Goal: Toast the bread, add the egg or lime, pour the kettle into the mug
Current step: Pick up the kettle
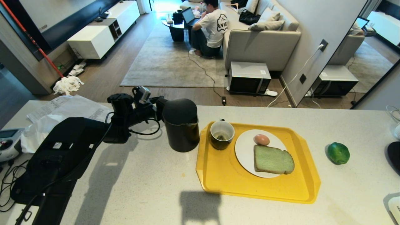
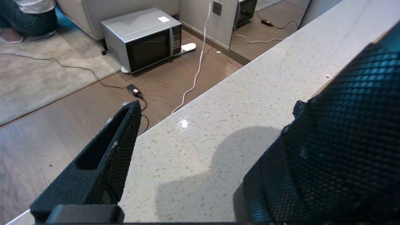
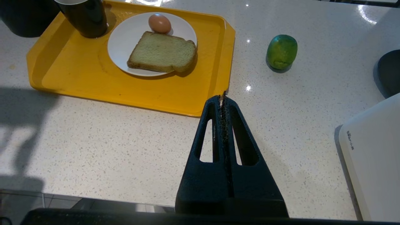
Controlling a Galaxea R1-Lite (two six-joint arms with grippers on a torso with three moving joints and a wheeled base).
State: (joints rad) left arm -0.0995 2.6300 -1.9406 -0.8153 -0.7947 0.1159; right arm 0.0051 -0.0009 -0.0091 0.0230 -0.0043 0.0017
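Head view shows the left gripper (image 1: 156,104) spread wide behind the kettle (image 1: 181,125), seemingly lining up on its handle, beside the tray-borne mug (image 1: 222,134), while the right gripper (image 3: 223,95) rests closed and empty.

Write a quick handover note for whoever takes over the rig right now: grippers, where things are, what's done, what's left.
Left gripper: open, empty, over the counter just left of the kettle.
Right gripper: shut, empty, parked near the tray's front edge.
Bread and egg lie on the plate; the mug stands on the tray beside the kettle. Lime lies on the counter right of the tray.
Done: bread and egg plated.
Left: grasp the kettle, pour into the mug.
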